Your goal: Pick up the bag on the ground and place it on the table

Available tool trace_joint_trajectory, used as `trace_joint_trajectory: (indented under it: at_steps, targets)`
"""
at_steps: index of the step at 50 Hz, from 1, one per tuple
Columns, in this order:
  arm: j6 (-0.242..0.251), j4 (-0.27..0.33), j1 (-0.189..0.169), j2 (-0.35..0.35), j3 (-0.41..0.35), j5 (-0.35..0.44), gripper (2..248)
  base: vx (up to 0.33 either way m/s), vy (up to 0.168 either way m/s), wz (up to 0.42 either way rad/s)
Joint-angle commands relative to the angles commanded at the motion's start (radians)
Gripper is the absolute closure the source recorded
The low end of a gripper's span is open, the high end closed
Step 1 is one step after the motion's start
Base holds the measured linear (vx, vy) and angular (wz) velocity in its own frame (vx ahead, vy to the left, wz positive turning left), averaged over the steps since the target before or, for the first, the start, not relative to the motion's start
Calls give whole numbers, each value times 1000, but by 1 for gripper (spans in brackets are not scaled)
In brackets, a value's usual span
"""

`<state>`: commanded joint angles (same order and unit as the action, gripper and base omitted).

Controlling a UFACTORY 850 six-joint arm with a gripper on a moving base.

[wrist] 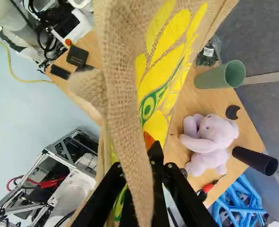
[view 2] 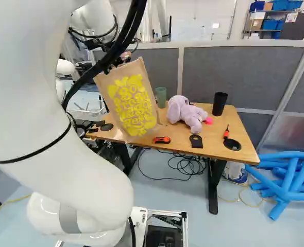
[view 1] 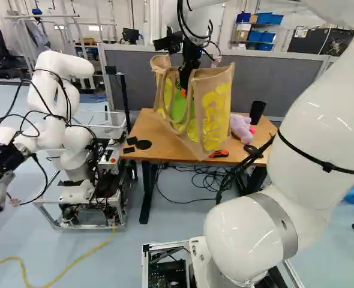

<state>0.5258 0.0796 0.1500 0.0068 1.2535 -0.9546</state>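
Observation:
In the left base view my gripper (view 1: 188, 75) is above the table (view 1: 142, 129), among the handles of the tan bag (view 1: 216, 111) with yellow print. Seen in the right base view, the bag (view 2: 129, 100) hangs slightly tilted by the table's front edge; whether its bottom touches the tabletop I cannot tell. The wrist view shows my gripper (wrist: 151, 172) shut on the bag's handle strap (wrist: 130, 127), which runs up between the fingers and partly hides them.
On the table lie a purple plush toy (view 2: 185, 110), a black cup (view 2: 219, 103), a green cup (view 2: 161, 96), an orange-black tool (view 2: 162, 140) and a black disc (view 2: 232, 144). Another robot (view 1: 63, 114) stands at the left. Grey partitions (view 2: 234, 72) rise behind; blue tubes (view 2: 291, 175) lie rightward.

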Motion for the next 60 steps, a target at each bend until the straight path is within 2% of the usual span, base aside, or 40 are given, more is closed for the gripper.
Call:
trace_joint_trajectory:
  at_steps: [31, 60]
  targets:
    - [0, 0, 0, 0, 0, 0, 229, 222, 109, -37]
    - [0, 0, 0, 0, 0, 0, 229, 10, 4, 2]
